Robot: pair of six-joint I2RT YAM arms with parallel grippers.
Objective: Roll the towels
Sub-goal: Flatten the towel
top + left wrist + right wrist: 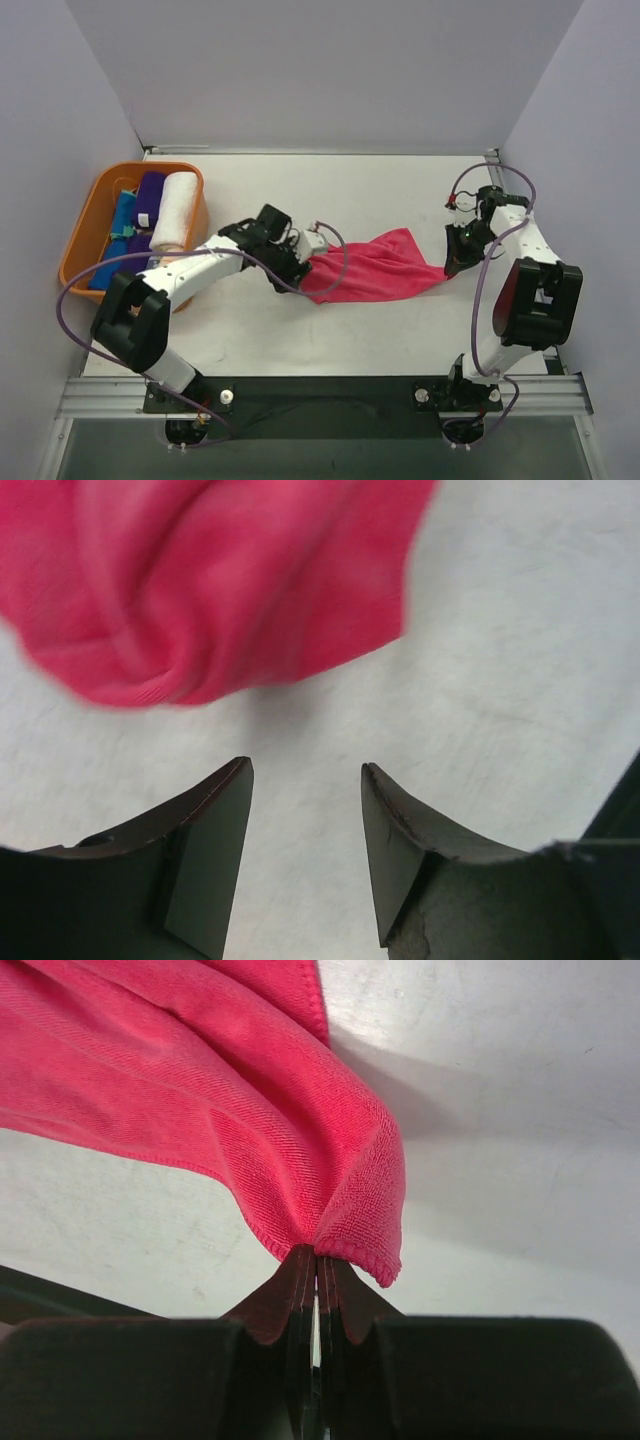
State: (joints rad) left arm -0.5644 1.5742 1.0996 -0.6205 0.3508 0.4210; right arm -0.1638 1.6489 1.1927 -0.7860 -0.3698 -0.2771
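The hot pink towel (375, 265) lies on the white table (400, 190) well to the right of the orange basket (82, 222), spread in a loose, rumpled fan that narrows toward its end farthest from the basket. At that far end the right gripper (455, 265) has its fingers pressed together on a corner of the cloth; in the right wrist view the hem of the hot pink towel (200, 1090) folds down into the closed tips of the right gripper (318, 1255), and the fabric rises away from them in taut ridges. The left gripper (305, 262) sits at the towel's end nearer the basket, between basket and cloth. In the left wrist view the left gripper (305, 770) has its two fingers spread apart with only bare table between them, and the bunched edge of the hot pink towel (200, 580) lies just ahead of the tips, not touching them. Inside the basket stand rolled towels side by side: a white one (175, 212) against the wall nearest the pink towel, a dark purple one (150, 195) next to it, and blue and teal ones (120, 235) toward the basket's opposite wall. The basket itself rests at the table's left edge, just beside the left arm's elbow
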